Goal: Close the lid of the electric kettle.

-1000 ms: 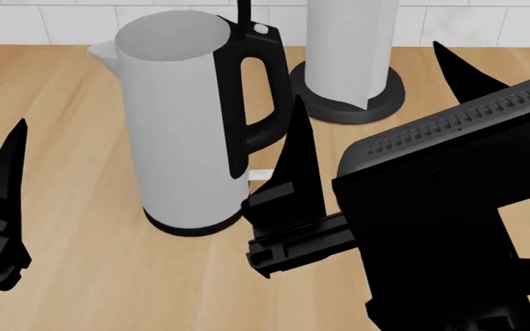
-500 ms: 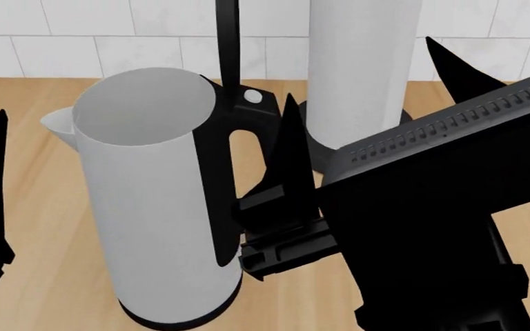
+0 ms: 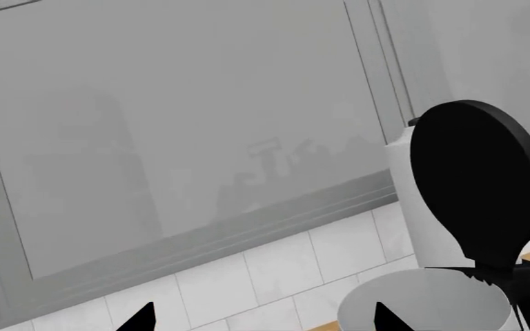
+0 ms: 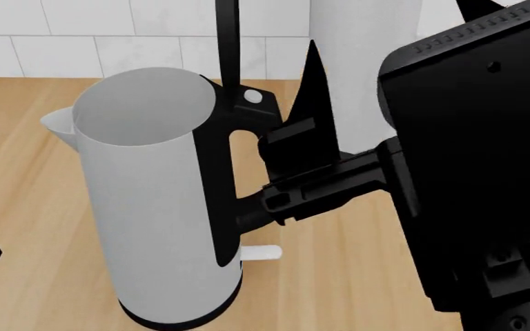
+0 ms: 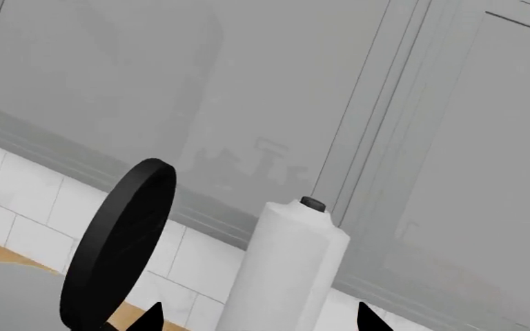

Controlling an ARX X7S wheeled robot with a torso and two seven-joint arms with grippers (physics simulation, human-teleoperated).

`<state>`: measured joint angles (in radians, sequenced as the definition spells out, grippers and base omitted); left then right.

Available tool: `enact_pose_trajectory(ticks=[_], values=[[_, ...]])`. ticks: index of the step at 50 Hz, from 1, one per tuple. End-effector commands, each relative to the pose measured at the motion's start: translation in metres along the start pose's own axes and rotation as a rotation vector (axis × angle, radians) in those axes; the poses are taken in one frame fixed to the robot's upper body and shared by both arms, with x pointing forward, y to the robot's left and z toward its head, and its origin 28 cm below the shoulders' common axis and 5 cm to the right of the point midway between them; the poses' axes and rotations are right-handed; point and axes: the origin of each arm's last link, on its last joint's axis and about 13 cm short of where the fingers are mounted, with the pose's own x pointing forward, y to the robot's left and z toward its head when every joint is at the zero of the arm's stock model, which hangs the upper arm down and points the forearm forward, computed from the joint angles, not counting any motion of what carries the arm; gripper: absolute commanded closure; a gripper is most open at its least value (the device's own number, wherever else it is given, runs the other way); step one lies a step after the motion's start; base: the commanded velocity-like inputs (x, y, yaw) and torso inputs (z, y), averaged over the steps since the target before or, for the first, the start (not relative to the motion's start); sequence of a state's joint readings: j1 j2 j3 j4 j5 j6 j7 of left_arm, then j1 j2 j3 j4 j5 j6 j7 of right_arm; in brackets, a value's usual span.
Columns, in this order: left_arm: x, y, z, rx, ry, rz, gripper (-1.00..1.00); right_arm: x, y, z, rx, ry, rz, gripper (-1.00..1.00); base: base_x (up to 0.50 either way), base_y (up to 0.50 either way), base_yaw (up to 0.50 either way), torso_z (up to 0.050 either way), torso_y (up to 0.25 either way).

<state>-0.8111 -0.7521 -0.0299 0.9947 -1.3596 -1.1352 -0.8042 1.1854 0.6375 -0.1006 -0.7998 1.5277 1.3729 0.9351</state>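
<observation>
The electric kettle (image 4: 154,207) is tall and white, with a black handle (image 4: 223,200), and stands on the wooden counter with its top open. Its lid (image 4: 227,41) stands upright at the hinge and shows edge-on in the head view. It shows as a black disc in the left wrist view (image 3: 472,183) and tilted in the right wrist view (image 5: 122,245). My right gripper (image 5: 259,318) is open and empty, right of the handle, with one finger (image 4: 316,103) close beside the lid. My left gripper (image 3: 263,321) is open and empty, left of the kettle.
A white paper roll (image 4: 361,62) on a stand is behind the kettle to the right; it also shows in the right wrist view (image 5: 288,269). A white tiled wall (image 4: 63,27) and grey window panels (image 3: 182,124) rise behind the counter. The kettle's white lever (image 4: 260,253) sticks out low.
The head view rose and tilted first. My right arm has since lifted, its finger now level with the kettle's top beside the lid. My left finger slid towards the frame's left edge.
</observation>
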Motion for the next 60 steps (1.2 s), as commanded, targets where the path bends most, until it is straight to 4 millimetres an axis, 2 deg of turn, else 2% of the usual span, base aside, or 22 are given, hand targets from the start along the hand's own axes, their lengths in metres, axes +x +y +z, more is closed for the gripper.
enact_pose_trajectory(ticks=[1, 8, 20, 29, 39, 45, 53, 60], values=[[-0.002, 0.001, 0.002, 0.000, -0.005, 0.012, -1.00, 0.017, -0.019, -0.001, 0.035, 0.056, -0.028, -1.00, 0.00, 0.00, 0.00, 0.000, 0.000], [-0.001, 0.002, 0.002, 0.017, 0.003, 0.030, -1.00, 0.032, -0.027, 0.002, 0.022, 0.062, -0.030, -1.00, 0.00, 0.00, 0.00, 0.000, 0.000], [-0.005, 0.004, 0.001, 0.025, -0.002, 0.057, -1.00, 0.070, -0.035, 0.007, -0.007, 0.097, -0.002, -1.00, 0.00, 0.00, 0.00, 0.000, 0.000], [-0.007, 0.004, 0.003, 0.025, -0.009, 0.061, -1.00, 0.088, -0.035, -0.003, 0.002, 0.126, -0.008, -1.00, 0.00, 0.00, 0.00, 0.000, 0.000], [-0.008, 0.004, 0.005, 0.023, -0.009, 0.066, -1.00, 0.098, -0.026, -0.012, 0.020, 0.156, 0.030, -1.00, 0.00, 0.00, 0.00, 0.000, 0.000], [-0.008, 0.005, 0.002, 0.010, -0.003, 0.073, -1.00, 0.111, -0.019, -0.028, 0.029, 0.182, 0.072, -1.00, 0.00, 0.00, 0.00, 0.000, 0.000], [-0.008, 0.005, -0.002, 0.000, 0.005, 0.077, -1.00, 0.121, -0.011, -0.028, 0.031, 0.173, 0.103, -1.00, 0.00, 0.00, 0.00, 0.000, 0.000], [-0.010, 0.007, -0.003, -0.008, 0.008, 0.085, -1.00, 0.125, -0.008, -0.013, 0.015, 0.140, 0.120, -1.00, 0.00, 0.00, 0.00, 0.000, 0.000]])
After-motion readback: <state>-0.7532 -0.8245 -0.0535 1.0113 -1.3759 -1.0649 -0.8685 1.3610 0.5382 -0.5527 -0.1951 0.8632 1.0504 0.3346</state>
